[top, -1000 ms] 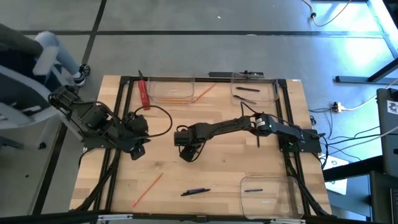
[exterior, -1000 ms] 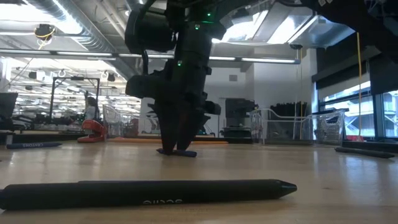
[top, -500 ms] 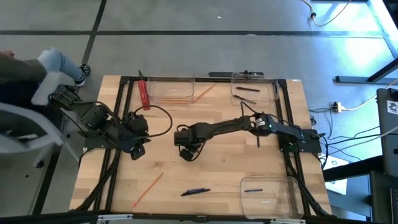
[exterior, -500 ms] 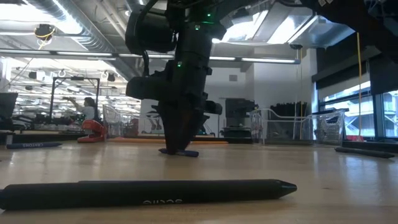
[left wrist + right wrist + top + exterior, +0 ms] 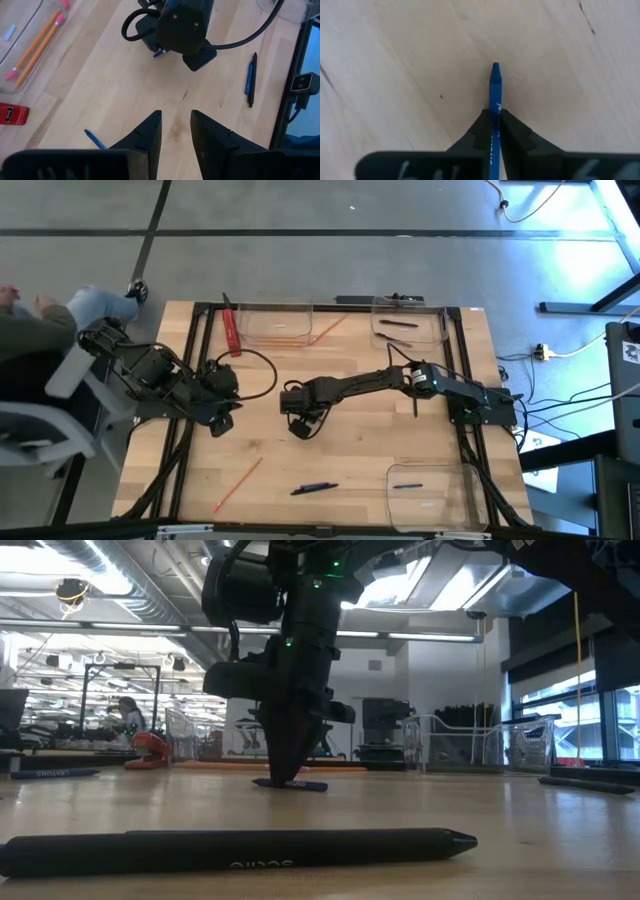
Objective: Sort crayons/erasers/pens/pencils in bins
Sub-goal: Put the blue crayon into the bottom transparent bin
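Observation:
A short blue crayon lies on the wooden table near its middle, also visible in the low view. My right gripper stands over it, pointing down, shut on it. My left gripper hangs open above the table's left part, with nothing between its fingers. Three clear bins stand on the table: one at the far middle with orange pencils, one at the far right with dark pens, and one at the near right with one pen. My right gripper pinches the blue crayon's two long sides between its two fingers. The fingers come from above, pointing down at the table. The crayon lies flat on the table, its pointed end sticking out past the fingertips.
An orange pencil and a dark pen lie near the front edge. A red bar lies left of the far middle bin. A second blue crayon lies near my left gripper. A person sits beyond the table's left edge.
My right gripper has shut its fingers on the blue crayon without moving from its place. The crayon has stayed on the table. The person at the left has moved about.

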Action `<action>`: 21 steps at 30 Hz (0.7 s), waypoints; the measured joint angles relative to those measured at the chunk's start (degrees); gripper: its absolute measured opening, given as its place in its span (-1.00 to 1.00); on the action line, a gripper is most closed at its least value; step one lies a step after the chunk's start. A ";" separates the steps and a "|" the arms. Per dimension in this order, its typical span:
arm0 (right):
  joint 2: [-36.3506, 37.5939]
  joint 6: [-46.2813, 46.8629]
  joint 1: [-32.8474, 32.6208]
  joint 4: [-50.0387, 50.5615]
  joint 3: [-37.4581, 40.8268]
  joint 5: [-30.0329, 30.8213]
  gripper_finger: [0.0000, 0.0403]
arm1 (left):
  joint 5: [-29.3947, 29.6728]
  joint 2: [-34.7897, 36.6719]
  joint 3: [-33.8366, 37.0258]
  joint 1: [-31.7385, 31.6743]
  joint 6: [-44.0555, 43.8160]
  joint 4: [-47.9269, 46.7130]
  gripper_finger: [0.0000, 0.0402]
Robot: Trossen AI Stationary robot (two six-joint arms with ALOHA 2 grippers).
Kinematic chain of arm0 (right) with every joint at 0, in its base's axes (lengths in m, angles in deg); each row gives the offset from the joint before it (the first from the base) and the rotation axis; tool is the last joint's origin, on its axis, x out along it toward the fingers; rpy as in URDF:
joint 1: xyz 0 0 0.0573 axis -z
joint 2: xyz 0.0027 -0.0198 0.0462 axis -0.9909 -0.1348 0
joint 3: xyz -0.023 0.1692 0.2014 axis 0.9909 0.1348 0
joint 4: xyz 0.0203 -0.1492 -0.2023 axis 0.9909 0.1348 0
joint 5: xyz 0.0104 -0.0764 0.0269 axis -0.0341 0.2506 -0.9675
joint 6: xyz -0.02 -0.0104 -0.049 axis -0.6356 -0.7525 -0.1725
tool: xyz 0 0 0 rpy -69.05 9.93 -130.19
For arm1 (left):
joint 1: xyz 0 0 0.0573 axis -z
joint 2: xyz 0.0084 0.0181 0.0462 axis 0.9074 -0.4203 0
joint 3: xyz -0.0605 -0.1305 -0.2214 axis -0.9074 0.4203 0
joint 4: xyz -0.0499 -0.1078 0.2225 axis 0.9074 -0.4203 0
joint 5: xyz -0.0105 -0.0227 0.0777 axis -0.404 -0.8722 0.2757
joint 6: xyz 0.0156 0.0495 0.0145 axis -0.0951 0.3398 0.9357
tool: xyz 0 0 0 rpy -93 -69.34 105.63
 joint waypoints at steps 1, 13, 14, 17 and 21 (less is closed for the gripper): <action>0.00 -0.01 0.00 -0.02 0.00 0.00 -0.84 | 0.00 0.00 0.00 0.00 -0.01 0.00 -0.52; 0.00 -0.13 0.00 -0.54 0.11 0.00 -0.89 | 0.00 0.00 0.00 0.00 0.00 0.00 -0.52; 0.00 -0.24 0.00 -0.57 0.11 0.00 -0.89 | 0.00 0.00 0.00 0.00 0.01 0.00 -0.52; 0.00 -1.15 0.00 -0.67 0.11 0.00 -0.87 | 0.00 0.00 0.00 0.00 0.01 0.00 -0.52; 0.02 -1.55 0.23 -0.67 0.11 -0.05 -0.87 | 0.00 0.00 0.00 0.00 0.01 -0.01 -0.52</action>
